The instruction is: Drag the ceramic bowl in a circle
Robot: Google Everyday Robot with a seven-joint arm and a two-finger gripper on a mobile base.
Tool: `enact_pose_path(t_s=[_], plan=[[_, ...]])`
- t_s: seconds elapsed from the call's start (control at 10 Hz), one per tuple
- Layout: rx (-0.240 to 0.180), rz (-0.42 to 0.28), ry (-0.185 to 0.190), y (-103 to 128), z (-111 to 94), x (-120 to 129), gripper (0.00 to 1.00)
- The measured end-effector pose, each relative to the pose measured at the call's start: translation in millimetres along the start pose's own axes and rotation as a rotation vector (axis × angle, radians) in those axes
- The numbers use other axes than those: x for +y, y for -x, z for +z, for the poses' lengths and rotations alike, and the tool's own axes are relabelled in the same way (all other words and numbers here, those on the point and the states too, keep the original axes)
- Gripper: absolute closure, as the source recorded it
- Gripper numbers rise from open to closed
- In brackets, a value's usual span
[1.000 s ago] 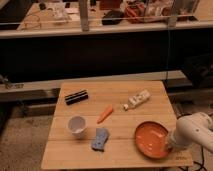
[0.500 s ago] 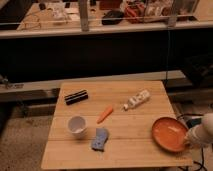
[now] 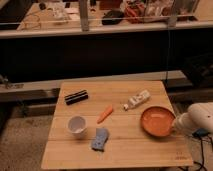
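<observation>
The ceramic bowl (image 3: 157, 120) looks stiff and breakable, and should slide readily on the table (image 3: 120, 150). The tool (image 3: 176, 126) is at its rim, the natural hold; whether it grips, I cannot tell.

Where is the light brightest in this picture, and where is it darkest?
Camera view: brightest on the far counter and the wooden table; darkest in the band between them. The ceramic bowl shows a pale sheen; the gripper sits at its right rim.

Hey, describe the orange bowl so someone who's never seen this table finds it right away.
On the wooden table, look to the right edge, near the white bottle. The bowl sits there with the gripper at its right rim. It is the widest item, shallow, round and orange.
</observation>
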Motion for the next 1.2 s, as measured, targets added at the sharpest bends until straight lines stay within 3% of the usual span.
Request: enact_pose_path(t_s=[0.3,0.4,0.7,1.0,1.2], plan=[[-0.024,-0.134,0.004,50,14,-43,1.0],[-0.045,-0.215,0.013,76,22,-55,1.0],[-0.076,-0.303,0.051,118,29,-56,1.0],[-0.081,-0.32,0.082,124,25,-39,1.0],[-0.08,-0.325,0.116,106,13,-6,0.89]])
